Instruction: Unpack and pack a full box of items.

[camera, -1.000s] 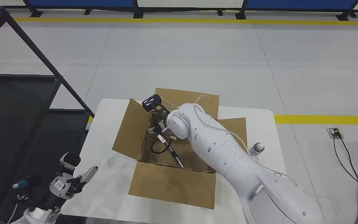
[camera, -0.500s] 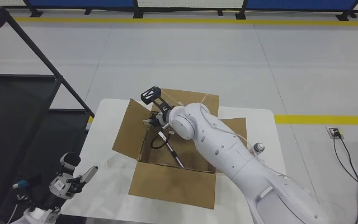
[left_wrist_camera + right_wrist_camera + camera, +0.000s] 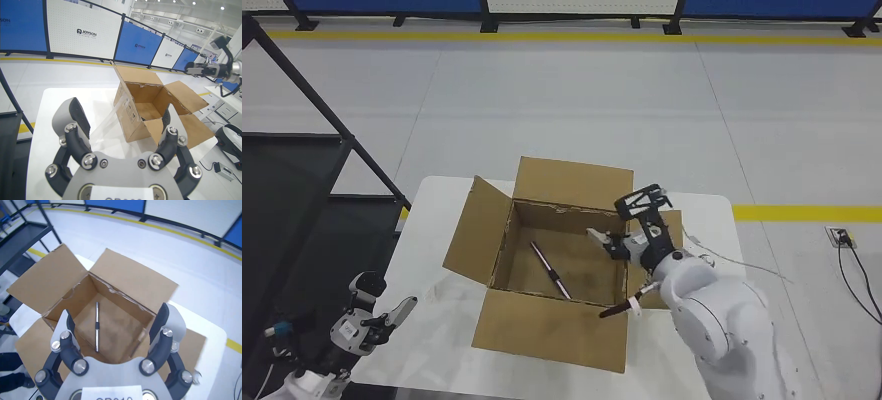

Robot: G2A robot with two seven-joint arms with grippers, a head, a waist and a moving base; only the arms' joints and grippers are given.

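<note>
One silver, dark-banded rod lying in the open brown box beneath the parted jaws of the right gripper, the left gripper likewise holding its jaws apart.

cardboard box: brown, upright on the white table, top open, all four flaps folded outward, ragged torn edges along the rim. contents: one slim metal rod with a dark band near its middle, lying flat and diagonal on the box floor.
</note>
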